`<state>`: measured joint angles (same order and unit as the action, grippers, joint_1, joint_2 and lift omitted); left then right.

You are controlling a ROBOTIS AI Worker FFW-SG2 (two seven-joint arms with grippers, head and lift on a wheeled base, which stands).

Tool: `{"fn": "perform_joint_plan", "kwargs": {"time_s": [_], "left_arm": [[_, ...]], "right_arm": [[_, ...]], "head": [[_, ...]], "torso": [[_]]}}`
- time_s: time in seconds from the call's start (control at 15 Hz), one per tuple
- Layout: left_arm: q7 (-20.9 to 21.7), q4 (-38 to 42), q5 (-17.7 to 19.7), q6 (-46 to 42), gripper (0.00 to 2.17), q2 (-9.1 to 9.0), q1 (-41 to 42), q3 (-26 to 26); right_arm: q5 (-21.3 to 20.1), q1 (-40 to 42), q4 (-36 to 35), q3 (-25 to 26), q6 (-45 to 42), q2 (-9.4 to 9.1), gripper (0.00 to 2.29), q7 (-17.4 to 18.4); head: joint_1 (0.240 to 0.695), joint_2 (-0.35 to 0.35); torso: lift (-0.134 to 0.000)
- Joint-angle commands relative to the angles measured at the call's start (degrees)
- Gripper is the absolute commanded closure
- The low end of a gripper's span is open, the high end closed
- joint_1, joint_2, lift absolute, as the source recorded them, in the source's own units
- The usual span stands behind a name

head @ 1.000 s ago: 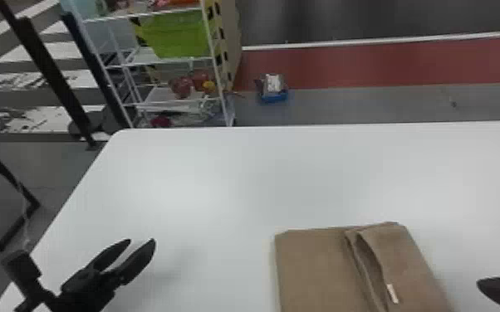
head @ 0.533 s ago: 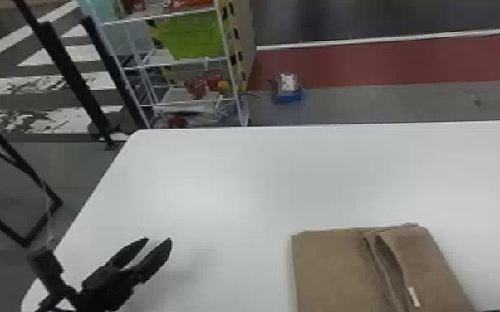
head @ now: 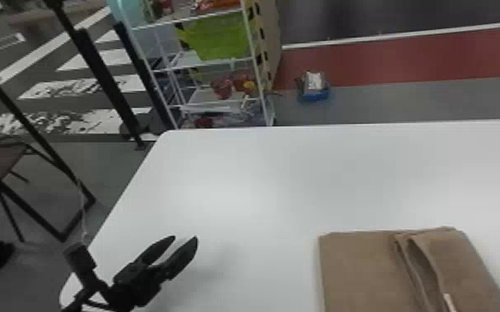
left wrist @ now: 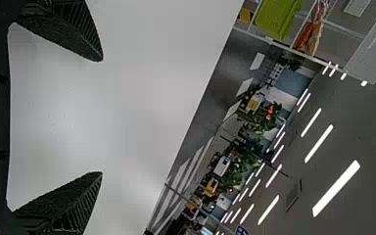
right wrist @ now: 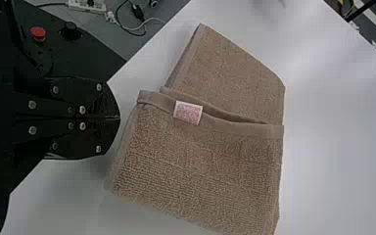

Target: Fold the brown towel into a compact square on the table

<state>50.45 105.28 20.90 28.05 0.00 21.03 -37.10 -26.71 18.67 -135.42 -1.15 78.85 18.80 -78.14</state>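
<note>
The left black two-fingered gripper [head: 185, 238], fingers spread, hangs toward the white bench's [head: 241, 178] left edge, well apart from the brown terry towel [head: 357, 265]. The folded towel lies toward the near edge, its longer side seemingly along it, a doubled flap [right wrist: 200, 161] with a pale tag [right wrist: 187, 112] on its right. The right black two-fingered gripper [right wrist: 119, 118] is nearer, fingers pressed together; from them the towel extends toward the far edge.

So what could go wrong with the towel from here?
The brown towel gapes along its folded flap's hem, beside the label, so a snag might unfold it. The right gripper, shut near the towel, could nudge it askew. With the left gripper away from it, the towel might slide.
</note>
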Motion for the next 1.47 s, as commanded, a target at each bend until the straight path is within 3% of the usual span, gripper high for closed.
{"fn": "perform_joint_plan", "kwargs": {"time_s": [0.0,0.27,0.67,1.13,1.27,1.4], "left_arm": [[-0.4,0.0,0.3,-0.3,0.05,-0.15,0.1,0.1],[-1.6,0.5,1.1,-5.9,0.05,-0.15,0.5,2.2],[-7.7,0.1,0.7,-19.8,0.05,-0.15,1.9,6.9],[-7.9,0.3,-0.1,-20.4,0.05,-0.15,2.0,9.4],[-7.8,0.3,-0.2,-20.4,0.05,-0.15,2.0,10.1],[-7.9,0.2,-0.3,-20.4,0.05,-0.15,1.9,11.5]], "right_arm": [[-1.2,-1.3,1.7,-0.6,0.0,-0.08,1.96,-0.2],[-1.4,-4.4,3.7,-0.7,0.9,-1.13,1.96,-0.2],[-3.3,-11.0,10.3,-1.7,0.7,-2.36,1.96,-0.2],[-5.0,-18.9,18.5,-0.7,0.6,-4.47,1.96,-0.2],[-4.8,-20.9,19.4,0.4,0.6,-5.88,1.96,-0.2],[-5.0,-21.6,19.5,0.6,0.7,-6.14,1.96,-0.2]], "head": [[0.695,0.314],[0.695,0.3],[0.695,0.267],[0.695,0.205],[0.695,0.185],[0.695,0.177]], "torso": [[-0.134],[-0.134],[-0.134],[-0.134],[-0.134],[-0.134]]}}
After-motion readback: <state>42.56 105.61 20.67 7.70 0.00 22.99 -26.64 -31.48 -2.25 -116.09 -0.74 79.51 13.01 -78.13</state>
